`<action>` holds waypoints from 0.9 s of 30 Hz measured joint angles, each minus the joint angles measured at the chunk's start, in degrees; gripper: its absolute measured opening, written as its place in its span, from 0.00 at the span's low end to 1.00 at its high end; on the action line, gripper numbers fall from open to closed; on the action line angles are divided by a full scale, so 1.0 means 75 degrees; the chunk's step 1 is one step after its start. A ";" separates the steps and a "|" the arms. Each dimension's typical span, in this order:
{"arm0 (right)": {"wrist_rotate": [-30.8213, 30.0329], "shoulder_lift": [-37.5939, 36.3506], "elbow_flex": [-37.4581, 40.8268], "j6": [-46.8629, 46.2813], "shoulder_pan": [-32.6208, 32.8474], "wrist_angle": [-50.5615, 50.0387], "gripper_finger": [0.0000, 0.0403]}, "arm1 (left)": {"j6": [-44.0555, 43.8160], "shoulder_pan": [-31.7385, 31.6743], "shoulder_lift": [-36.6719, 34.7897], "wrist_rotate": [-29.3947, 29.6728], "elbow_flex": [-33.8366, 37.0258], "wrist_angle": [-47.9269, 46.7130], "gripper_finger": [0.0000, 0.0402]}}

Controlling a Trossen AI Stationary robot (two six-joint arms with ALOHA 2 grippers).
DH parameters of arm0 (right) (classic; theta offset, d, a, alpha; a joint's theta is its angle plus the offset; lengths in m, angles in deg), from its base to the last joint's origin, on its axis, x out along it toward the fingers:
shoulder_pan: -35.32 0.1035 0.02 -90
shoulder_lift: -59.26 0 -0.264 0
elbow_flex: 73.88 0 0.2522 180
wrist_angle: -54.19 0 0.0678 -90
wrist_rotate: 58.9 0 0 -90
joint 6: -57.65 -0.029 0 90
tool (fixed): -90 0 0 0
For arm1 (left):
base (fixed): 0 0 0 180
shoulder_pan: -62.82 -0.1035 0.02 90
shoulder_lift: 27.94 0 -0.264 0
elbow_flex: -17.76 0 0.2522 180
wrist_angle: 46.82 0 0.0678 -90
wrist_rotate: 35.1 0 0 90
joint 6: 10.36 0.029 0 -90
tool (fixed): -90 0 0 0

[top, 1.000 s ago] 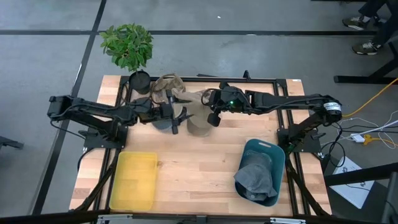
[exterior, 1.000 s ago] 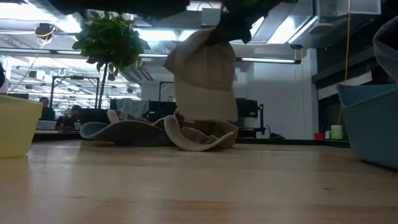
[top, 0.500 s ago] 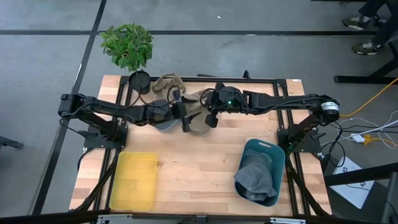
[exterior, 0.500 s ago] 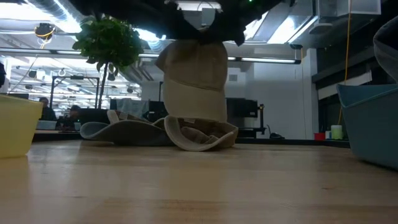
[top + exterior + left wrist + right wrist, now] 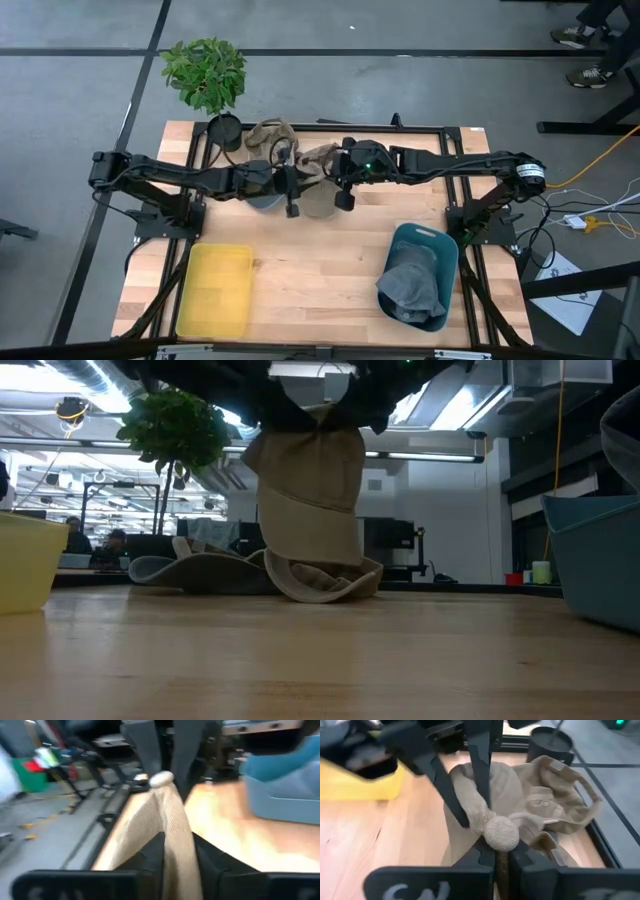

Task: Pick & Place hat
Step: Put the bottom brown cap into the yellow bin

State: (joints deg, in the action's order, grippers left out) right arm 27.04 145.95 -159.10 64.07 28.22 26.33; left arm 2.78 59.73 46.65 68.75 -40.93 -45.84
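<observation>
A beige hat (image 5: 310, 485) hangs over the middle of the table between my two grippers; it also shows in the high view (image 5: 318, 200). My left gripper (image 5: 292, 197) comes from the table's left and is shut on it. My right gripper (image 5: 342, 192) comes from the right and is shut on it beside the top button (image 5: 501, 832). More hats (image 5: 270, 135) lie heaped at the far edge, and a grey one (image 5: 258, 197) lies under my left arm. My left gripper pinches an upright fold of the hat's crown (image 5: 176, 837) between its two fingers, just short of the top button (image 5: 161, 779). The fingers come nearly level from the table's left. My right gripper pinches the crown cloth right under the top button (image 5: 495, 851) between its two fingers. It comes from the table's right, slanting slightly down. The hat hangs below, its lower rim (image 5: 305, 555) close above the hats on the table; whether it touches them I cannot tell.
A yellow bin (image 5: 215, 290) stands at the near left. A teal bin (image 5: 432, 245) at the near right has a grey hat (image 5: 410, 290) in it. A potted plant (image 5: 205, 75) stands at the far left corner. Bare wood lies between the two bins.
My left gripper has moved toward the table's right to the hanging hat, tipped more level, and shut on the crown. The hat has swung a little to the left and now hangs straighter. My right gripper has kept its place and its hold.
</observation>
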 joint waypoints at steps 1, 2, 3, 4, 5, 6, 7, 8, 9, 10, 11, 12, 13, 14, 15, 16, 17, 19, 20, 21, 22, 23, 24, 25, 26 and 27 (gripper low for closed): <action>0.0065 0.0000 0.0000 0.0077 0.0000 -0.0035 0.03 | -0.0084 -0.0033 -0.0059 -0.0314 0.0000 -0.0121 0.14; 0.0171 0.0000 0.0000 0.0160 0.0000 -0.0065 0.03 | -0.0179 -0.0073 -0.0106 -0.0659 0.0000 -0.0210 0.11; 0.0298 0.0000 0.0000 0.0276 0.0000 -0.0094 0.03 | -0.0308 -0.0119 -0.0145 -0.0999 0.0000 -0.0276 0.09; 0.0441 0.0000 0.0000 0.0390 0.0000 -0.0124 0.03 | -0.0426 -0.0171 -0.0188 -0.1359 0.0000 -0.0317 0.06; 0.0615 0.0000 0.0000 0.0506 0.0000 -0.0134 0.03 | -0.0530 -0.0222 -0.0240 -0.1738 0.0000 -0.0360 0.03; 0.0815 0.0000 0.0000 0.0673 0.0000 -0.0136 0.03 | -0.0645 -0.0283 -0.0293 -0.2101 0.0000 -0.0392 0.02; 0.1024 0.0000 0.0000 0.0830 0.0000 -0.0143 0.03 | -0.0759 -0.0343 -0.0344 -0.2444 0.0000 -0.0405 0.02; 0.1225 0.0000 0.0000 0.0968 0.0000 -0.0163 0.04 | -0.0893 -0.0402 -0.0386 -0.2772 0.0000 -0.0406 0.02; 0.1416 0.0000 0.0000 0.1057 0.0000 -0.0174 0.04 | -0.1016 -0.0457 -0.0431 -0.3071 0.0000 -0.0410 0.02; 0.1613 0.0000 0.0000 0.1146 0.0000 -0.0174 0.05 | -0.1126 -0.0517 -0.0486 -0.3342 0.0000 -0.0438 0.02; 0.1833 0.0000 0.0000 0.1262 0.0000 -0.0189 0.07 | -0.1230 -0.0579 -0.0530 -0.3608 0.0000 -0.0435 0.02; 0.2064 0.0000 0.0000 0.1380 0.0000 -0.0239 0.08 | -0.1344 -0.0634 -0.0585 -0.3889 0.0000 -0.0442 0.02; 0.2277 0.0000 0.0000 0.1487 0.0000 -0.0278 0.09 | -0.1474 -0.0696 -0.0634 -0.4174 0.0000 -0.0453 0.01; 0.2455 0.0000 0.0000 0.1576 0.0000 -0.0293 0.11 | -0.1584 -0.0757 -0.0670 -0.4487 0.0000 -0.0444 0.01; 0.2576 0.0000 0.0000 0.1623 0.0000 -0.0322 0.13 | -0.1731 -0.0817 -0.0708 -0.4815 0.0000 -0.0453 0.01; 0.2658 0.0000 0.0000 0.1638 0.0000 -0.0353 0.15 | -0.1880 -0.0885 -0.0739 -0.5150 0.0000 -0.0460 0.01; 0.2688 0.0000 0.0000 0.1642 0.0000 -0.0388 0.18 | -0.1993 -0.0945 -0.0767 -0.5489 0.0000 -0.0454 0.01; 0.2691 0.0000 0.0000 0.1659 -0.0026 -0.0514 0.25 | -0.2303 -0.1049 -0.0805 -0.6112 0.0000 -0.0449 0.01; 0.2688 0.0000 0.0000 0.1661 -0.0038 -0.0558 0.28 | -0.2423 -0.1092 -0.0813 -0.6399 0.0000 -0.0450 0.01; 0.2686 0.0000 0.0000 0.1664 -0.0046 -0.0572 0.31 | -0.2539 -0.1131 -0.0823 -0.6662 0.0000 -0.0451 0.01; 0.2687 0.0000 0.0000 0.1688 -0.0073 -0.0573 0.35 | -0.2623 -0.1161 -0.0831 -0.6901 0.0000 -0.0438 0.01; 0.2688 0.0000 0.0000 0.1737 -0.0093 -0.0572 0.38 | -0.2661 -0.1179 -0.0837 -0.7124 0.0000 -0.0404 0.01; 0.2684 0.0000 0.0000 0.1759 -0.0095 -0.0570 0.41 | -0.2677 -0.1197 -0.0837 -0.7331 0.0000 -0.0383 0.01; 0.2686 0.0000 0.0000 0.1786 -0.0116 -0.0570 0.44 | -0.2674 -0.1210 -0.0837 -0.7526 0.0000 -0.0382 0.01; 0.2688 0.0000 0.0000 0.1805 -0.0137 -0.0570 0.47 | -0.2676 -0.1212 -0.0837 -0.7694 0.0000 -0.0385 0.01; 0.2700 0.0000 0.0000 0.1822 -0.0151 -0.0576 0.49 | -0.2673 -0.1212 -0.0837 -0.7874 0.0000 -0.0387 0.01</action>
State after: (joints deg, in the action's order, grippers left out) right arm 47.28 145.95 -159.10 77.74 27.09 22.02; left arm -17.27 50.63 40.37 9.70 -40.93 -48.75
